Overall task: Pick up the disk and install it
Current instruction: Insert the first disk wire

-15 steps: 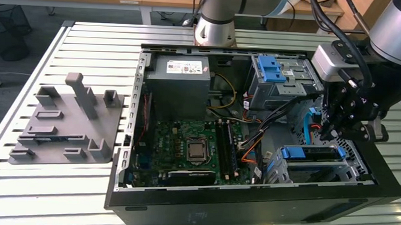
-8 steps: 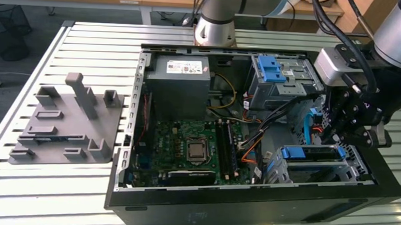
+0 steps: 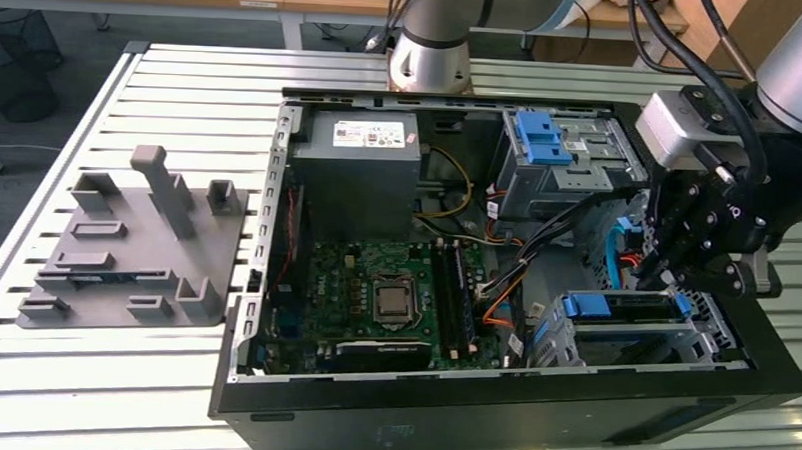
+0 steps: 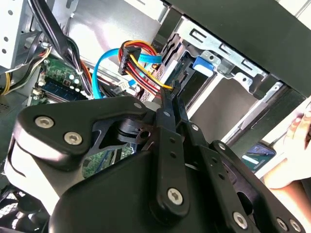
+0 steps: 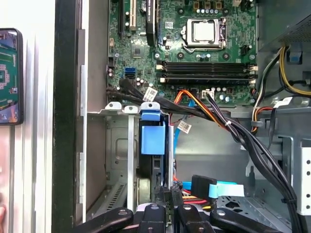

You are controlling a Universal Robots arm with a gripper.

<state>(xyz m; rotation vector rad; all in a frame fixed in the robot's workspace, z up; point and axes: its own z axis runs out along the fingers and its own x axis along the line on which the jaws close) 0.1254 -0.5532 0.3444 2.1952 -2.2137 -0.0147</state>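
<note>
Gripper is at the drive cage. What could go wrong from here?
The gripper sits among loose orange, yellow and black wires with a black connector, beside the silver disk in blue plastic rails; moving could snag them. A person's hand rests just outside the black computer case, possibly within arm sweep.

Lab/workshop: slatted alu bench, open PC case, grey fixture block.
</note>
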